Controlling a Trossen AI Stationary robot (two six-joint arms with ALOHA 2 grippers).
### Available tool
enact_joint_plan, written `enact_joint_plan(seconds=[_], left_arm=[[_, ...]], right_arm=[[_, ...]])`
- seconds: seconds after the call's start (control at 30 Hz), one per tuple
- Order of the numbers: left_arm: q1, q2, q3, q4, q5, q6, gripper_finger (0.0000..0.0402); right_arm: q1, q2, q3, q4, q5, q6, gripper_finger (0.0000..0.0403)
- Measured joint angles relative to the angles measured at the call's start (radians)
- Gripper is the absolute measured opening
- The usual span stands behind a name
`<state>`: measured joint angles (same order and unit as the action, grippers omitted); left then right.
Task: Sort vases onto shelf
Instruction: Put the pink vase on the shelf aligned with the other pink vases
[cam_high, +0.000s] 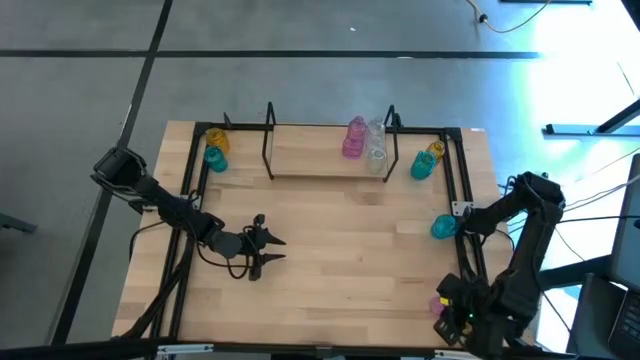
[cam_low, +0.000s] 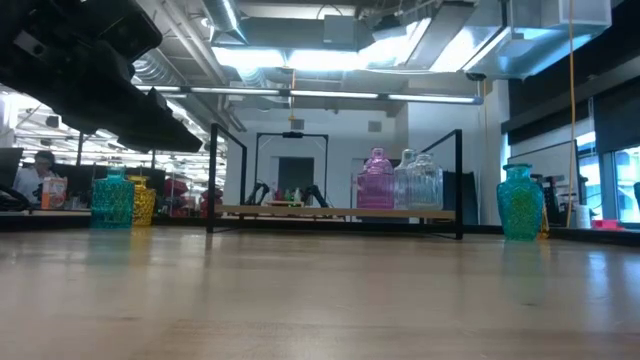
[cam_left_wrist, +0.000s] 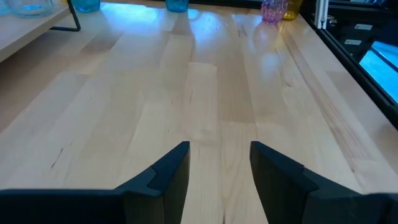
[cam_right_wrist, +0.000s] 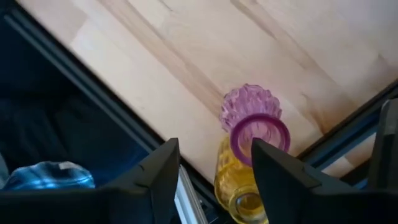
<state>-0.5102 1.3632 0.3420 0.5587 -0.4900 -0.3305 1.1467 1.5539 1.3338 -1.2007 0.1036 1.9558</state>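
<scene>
- My left gripper (cam_high: 272, 250) hangs low over the bare middle-left of the wooden tabletop (cam_high: 330, 270). Its fingers (cam_left_wrist: 165, 177) stand spread, with only bare planks showing in the gap.
- My right gripper (cam_right_wrist: 214, 171) is down at the table's near right corner, tucked among its own arm links and cabling. From the wrist I see the jaws parted above a pink vase (cam_right_wrist: 252, 121) and a yellow vase (cam_right_wrist: 239, 186) standing touching each other right at the table's edge. The fingers (cam_right_wrist: 155, 180) are not clamped on either one.
- The shelf (cam_high: 325, 150) lies along the far edge, a wire upright (cam_high: 269, 135) at each short end. On its right half stand a second pink vase (cam_high: 354, 138) and two clear vases (cam_high: 376, 145), just beside each other, close to the right upright.
- Off the shelf to the far left, a teal vase (cam_high: 215, 158) and a yellow one (cam_high: 217, 139) sit close together inside the black table frame (cam_high: 192, 175).
- To the right of the shelf, another teal vase (cam_high: 421, 166) and another yellow one (cam_high: 434, 152) stand as a pair.
- A lone teal vase (cam_high: 443, 227) stands at the right edge, just beside the frame rail and my right arm's forearm.
- The frame rails run along both sides, and the right one passes just outside the corner vases.
- In the low view a person (cam_low: 40, 170) sits well behind the table, in the room at the left.
</scene>
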Motion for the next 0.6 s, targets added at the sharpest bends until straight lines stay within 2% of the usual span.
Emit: enact_joint_plan(seconds=[0.3,0.43,0.6], left_arm=[[0.000,0.000,0.000,-0.001,0.000,0.000,0.0162],[0.000,0.000,0.000,-0.001,0.000,0.000,0.0162],[0.000,0.000,0.000,-0.002,0.000,0.000,0.0162]], right_arm=[[-0.085,0.030,0.000,-0.011,-0.098,-0.085,0.0157],[-0.088,0.035,0.000,-0.038,-0.146,-0.079,0.0149],[-0.086,0.035,0.000,-0.032,-0.154,-0.073,0.0144]])
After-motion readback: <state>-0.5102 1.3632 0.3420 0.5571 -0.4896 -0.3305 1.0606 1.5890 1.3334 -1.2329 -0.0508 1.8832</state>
